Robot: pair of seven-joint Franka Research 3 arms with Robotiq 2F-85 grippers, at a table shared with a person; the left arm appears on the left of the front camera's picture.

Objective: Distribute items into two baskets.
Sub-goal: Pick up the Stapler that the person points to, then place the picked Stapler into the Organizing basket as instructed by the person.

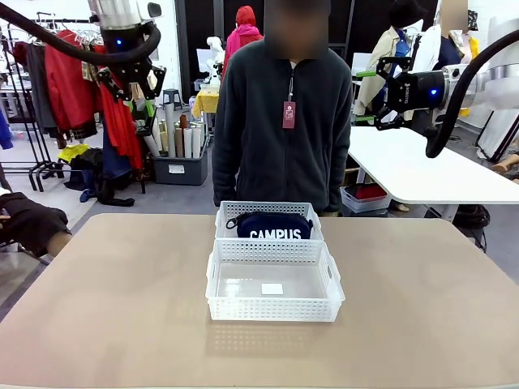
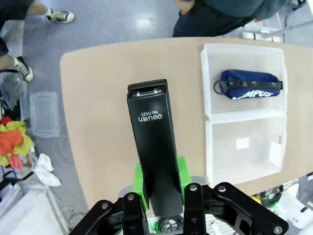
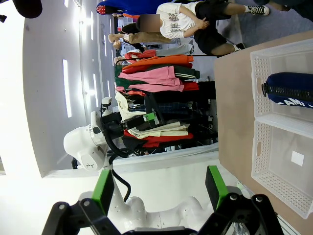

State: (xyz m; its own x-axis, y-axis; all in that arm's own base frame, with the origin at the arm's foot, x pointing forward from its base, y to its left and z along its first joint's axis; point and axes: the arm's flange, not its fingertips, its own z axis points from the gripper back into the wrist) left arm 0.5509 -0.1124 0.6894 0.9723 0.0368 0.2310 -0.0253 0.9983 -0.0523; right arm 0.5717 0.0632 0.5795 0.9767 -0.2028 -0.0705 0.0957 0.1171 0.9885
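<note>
Black stapler [image 2: 154, 142] clamped upright in the left gripper [image 2: 159, 188], centre bottom of the left wrist view. The jaws are closed tight on its lower end, and the green pads [image 2: 139, 182] press both flanks. The stapler's body stands straight up from the claw toward mid-frame, its printed top face to the camera and its open nose uppermost. It hangs high over bare tan table [image 1: 122, 308], to the left of the two baskets in that frame and well apart from them.

In the front view the left arm is raised in the upper left corner, its gripper pointing down, well above the tabletop. The right arm comes in at upper right, its wrist level and its claw pointing toward the picture's centre. The right gripper [image 3: 159, 181] stands wide open with nothing between its green pads, shown at the bottom of the right wrist view against the room beyond the table's edge.

Two white lattice baskets sit one behind the other at the centre of the table in the front view, their long walls touching. The far basket [image 1: 268, 208], nearer the person [image 1: 284, 121] standing at the table's far edge, holds the navy zip pouch [image 1: 268, 225]. The pouch lies across the basket with its white "CAMPUS" lettering facing the camera. The near basket [image 1: 272, 309] has only a small white label [image 1: 272, 288] on its floor.
</note>
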